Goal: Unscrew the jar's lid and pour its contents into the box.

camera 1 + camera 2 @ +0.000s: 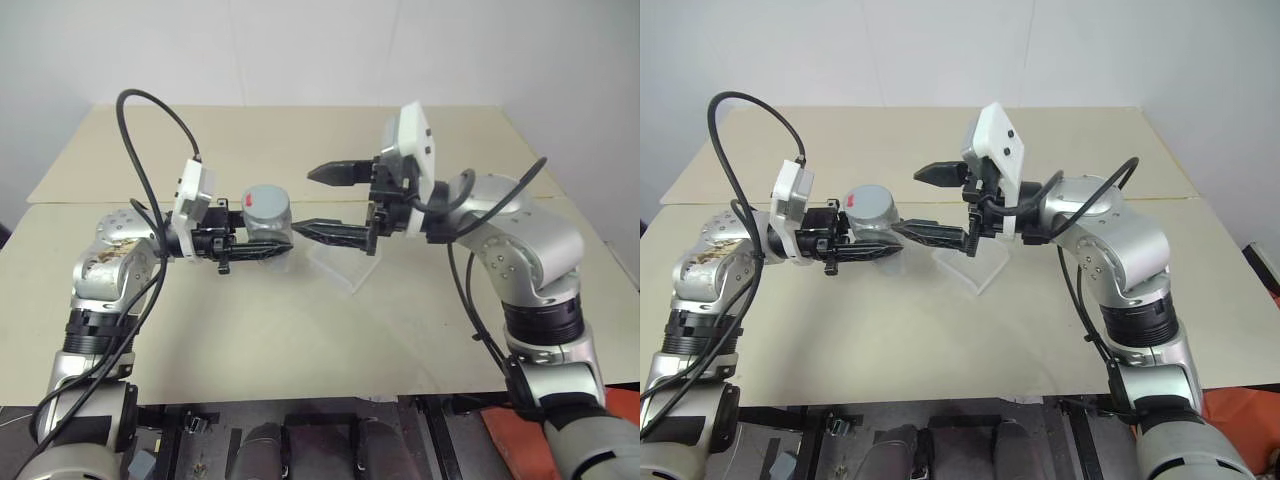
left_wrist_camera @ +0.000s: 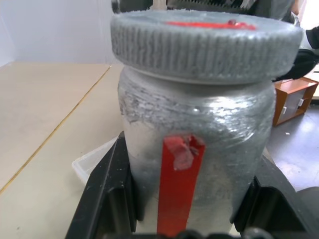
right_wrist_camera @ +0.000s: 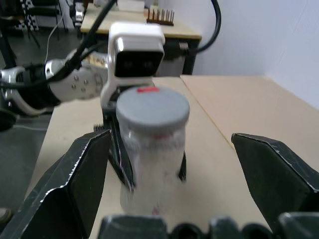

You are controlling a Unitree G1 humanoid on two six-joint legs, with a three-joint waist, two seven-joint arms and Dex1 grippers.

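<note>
My left gripper [image 1: 262, 236] is shut on the jar [image 1: 268, 218] and holds it upright above the table. The grey lid [image 1: 265, 200] with a red mark sits on the jar. In the left wrist view the jar [image 2: 197, 144] stands between the black fingers [image 2: 107, 189], with a red strip down its cloudy wall. The contents are hidden. My right gripper [image 1: 304, 201] is open just right of the jar, pointing at it, touching nothing. Its fingers [image 3: 82, 174] frame the jar [image 3: 152, 154] from a short way off. The clear box [image 1: 335, 262] lies on the table below the right gripper.
The beige table [image 1: 300, 330] has a seam across it behind the arms and its front edge is near me. Black cables loop over both wrists. A wooden cabinet [image 2: 286, 97] stands off the table, and something orange [image 1: 510, 435] lies on the floor at the lower right.
</note>
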